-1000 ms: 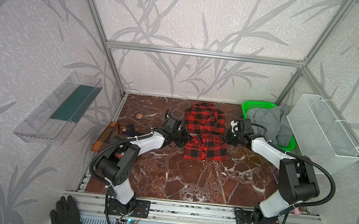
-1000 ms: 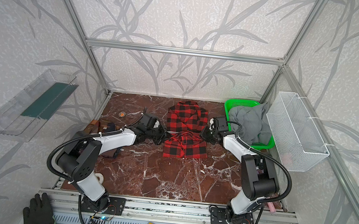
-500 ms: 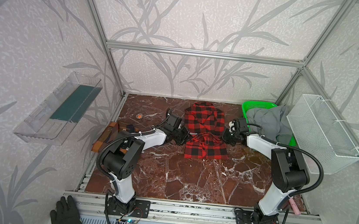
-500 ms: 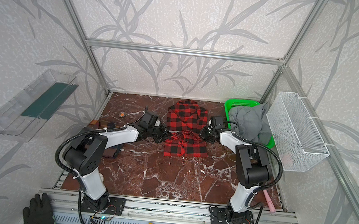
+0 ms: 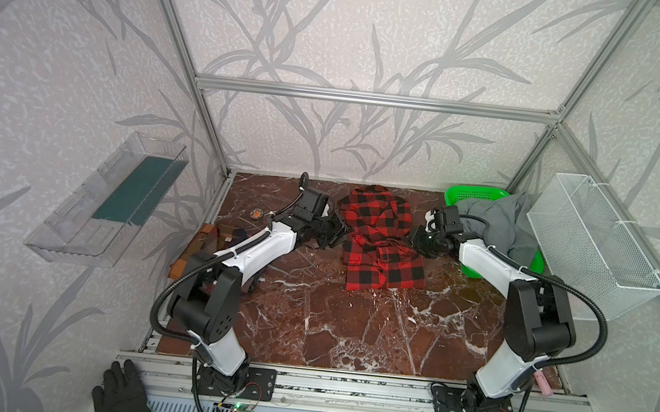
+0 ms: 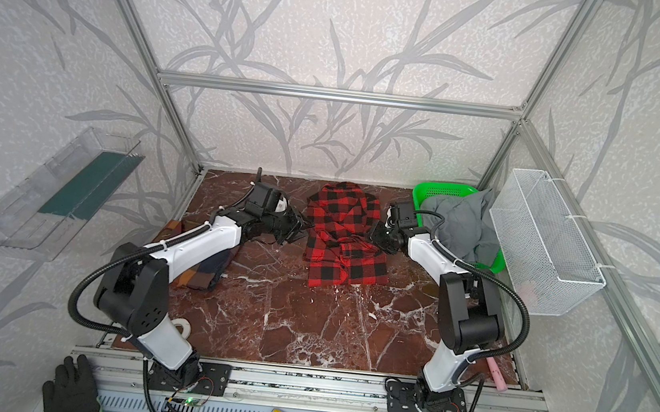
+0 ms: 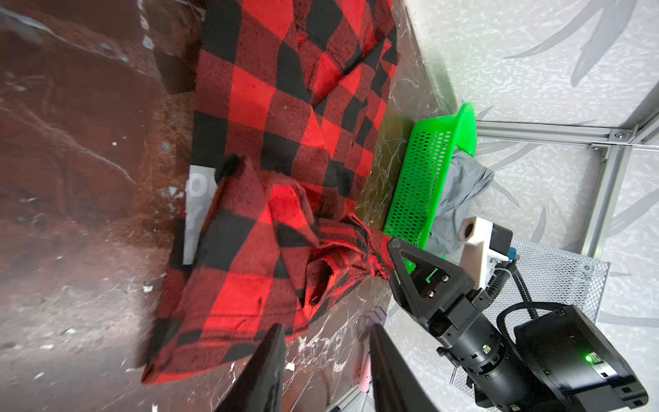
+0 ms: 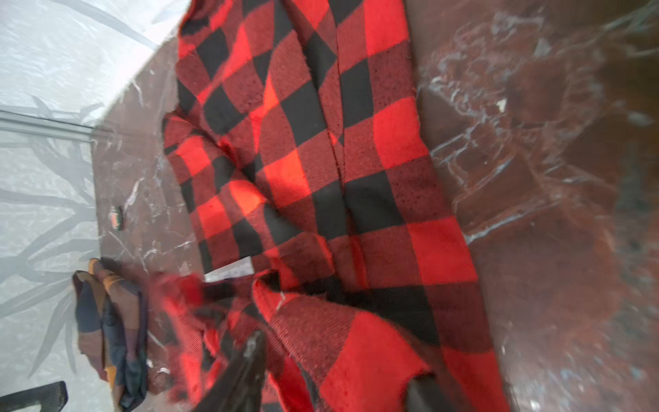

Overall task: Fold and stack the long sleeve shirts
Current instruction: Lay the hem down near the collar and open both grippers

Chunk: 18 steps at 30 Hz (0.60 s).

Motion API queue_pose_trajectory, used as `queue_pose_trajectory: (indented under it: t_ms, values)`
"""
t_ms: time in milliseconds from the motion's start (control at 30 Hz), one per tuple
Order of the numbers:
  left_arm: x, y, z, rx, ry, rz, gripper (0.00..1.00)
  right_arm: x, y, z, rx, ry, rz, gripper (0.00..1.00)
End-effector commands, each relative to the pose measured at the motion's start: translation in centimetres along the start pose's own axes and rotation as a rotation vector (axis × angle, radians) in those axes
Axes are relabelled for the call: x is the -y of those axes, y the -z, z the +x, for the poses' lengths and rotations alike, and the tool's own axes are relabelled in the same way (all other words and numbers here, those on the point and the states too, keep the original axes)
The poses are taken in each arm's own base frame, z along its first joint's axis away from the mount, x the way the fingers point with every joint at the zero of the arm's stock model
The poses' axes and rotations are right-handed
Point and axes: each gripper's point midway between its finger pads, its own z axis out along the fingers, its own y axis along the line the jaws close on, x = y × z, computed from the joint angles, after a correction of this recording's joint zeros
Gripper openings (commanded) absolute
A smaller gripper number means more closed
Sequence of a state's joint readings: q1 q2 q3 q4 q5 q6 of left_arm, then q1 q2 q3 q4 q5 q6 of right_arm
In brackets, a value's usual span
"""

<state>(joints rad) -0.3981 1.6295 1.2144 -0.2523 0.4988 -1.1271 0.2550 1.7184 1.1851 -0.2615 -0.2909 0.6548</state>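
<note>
A green mark (image 7: 432,274) shaped like the letter "L" stands on the black right gripper (image 7: 392,264). The white label (image 7: 198,199) on the red-and-black shirt (image 7: 271,107) is too blurred to read.

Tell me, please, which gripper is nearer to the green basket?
Right. The right gripper is between the green basket and the red-and-black shirt; the left gripper is on the shirt's opposite side, away from the basket.
</note>
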Motion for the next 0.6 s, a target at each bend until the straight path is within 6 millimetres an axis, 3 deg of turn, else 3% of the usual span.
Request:
queue_pose_trajectory:
  t_ms: [0,200,333,567]
  values:
    - [-1.6,1.8,0.8,0.004,-0.037,-0.071,0.41,-0.9,1.8,-1.0,0.033,0.048,-0.001,0.56]
    - [-2.5,2.9,2.7,-0.035,-0.063,-0.074,0.41,-1.0,1.5,-0.7,0.004,0.055,-0.003,0.59]
    - [-4.7,3.2,4.6,-0.058,-0.079,-0.116,0.41,-1.1,0.2,-0.3,-0.058,0.061,0.006,0.6]
    - [-9.1,3.4,6.8,-0.079,-0.086,-0.186,0.41,-1.4,0.5,-1.1,-0.041,0.059,0.013,0.6]
